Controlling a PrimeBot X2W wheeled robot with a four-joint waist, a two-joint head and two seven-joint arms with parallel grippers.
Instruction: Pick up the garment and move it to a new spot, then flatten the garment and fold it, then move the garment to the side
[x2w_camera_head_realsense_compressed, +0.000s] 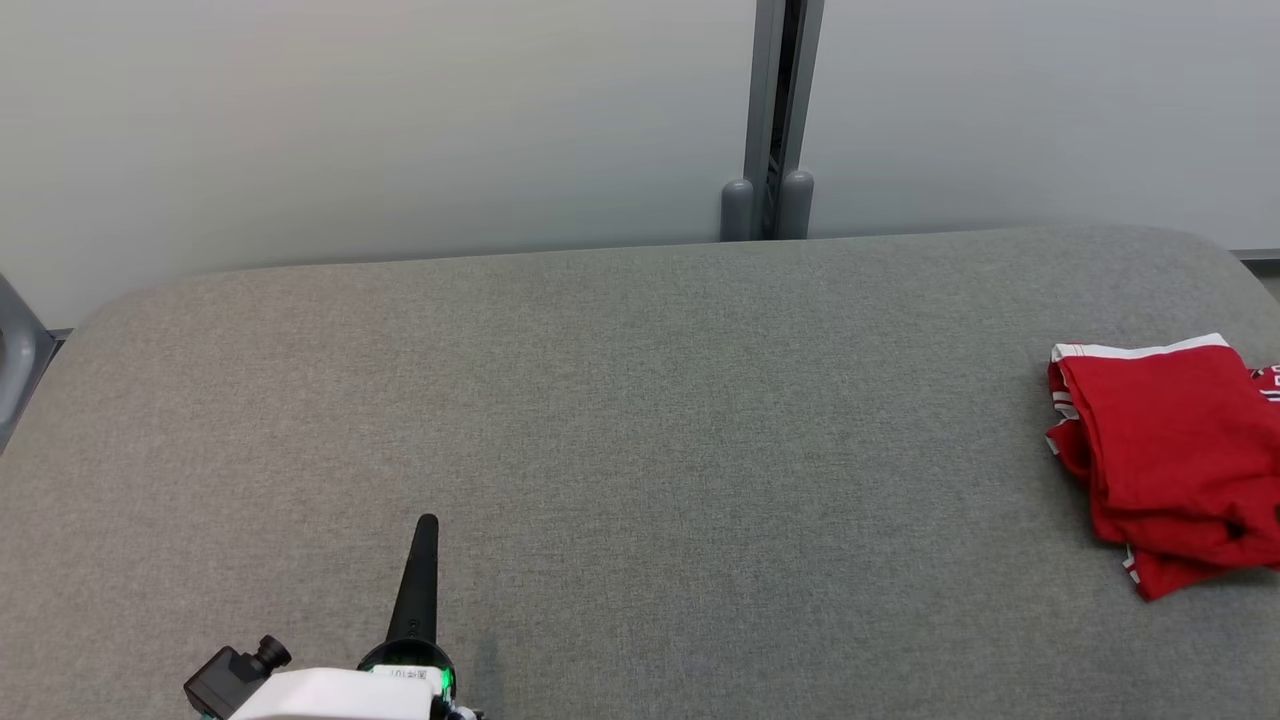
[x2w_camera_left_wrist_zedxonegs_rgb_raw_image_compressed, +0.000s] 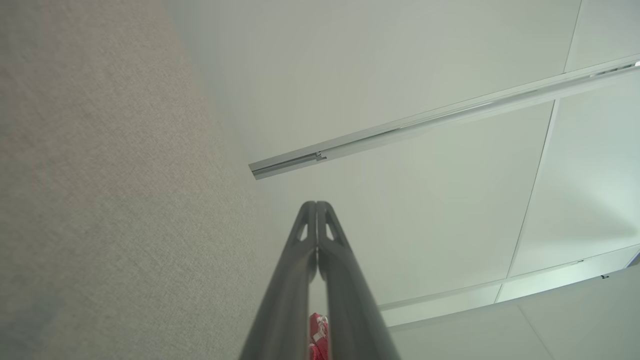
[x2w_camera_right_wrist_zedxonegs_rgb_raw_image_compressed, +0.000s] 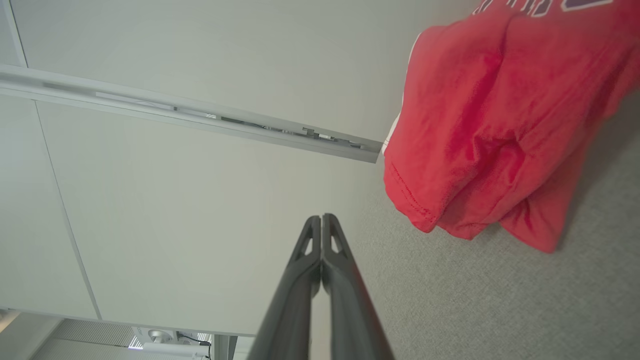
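Garment (x2w_camera_head_realsense_compressed: 1170, 450): red with white trim, lying as a folded, rumpled bundle at the right side of the tabletop (x2w_camera_head_realsense_compressed: 640, 400). In the head view the frame's right edge cuts it off, so I cannot tell how close it sits to the tabletop's right edge. Its near corner points toward the front edge and its white-banded edge faces the far side.

Left pincer (x2w_camera_head_realsense_compressed: 427, 522): clenched, fingers pressed flat together with nothing between them. It sits low at the front left of the tabletop, well apart from the garment. I note a wide run of grey fabric surface between the two, and more of it from the pincer to the far edge.

Right pincer (x2w_camera_right_wrist_zedxonegs_rgb_raw_image_compressed: 321, 217): clenched as well, tips touching and gripping nothing. In the right wrist view the garment lies near, off to the upper right of the tips, with a strip of grey surface between them. No contact.

Edges: the far edge of the tabletop runs along pale wall panels (x2w_camera_head_realsense_compressed: 400, 120), and its two far corners are rounded. A grey upright post (x2w_camera_head_realsense_compressed: 775, 120) stands behind the far edge, right of centre. In the left wrist view a sliver of red shows between the finger bases.
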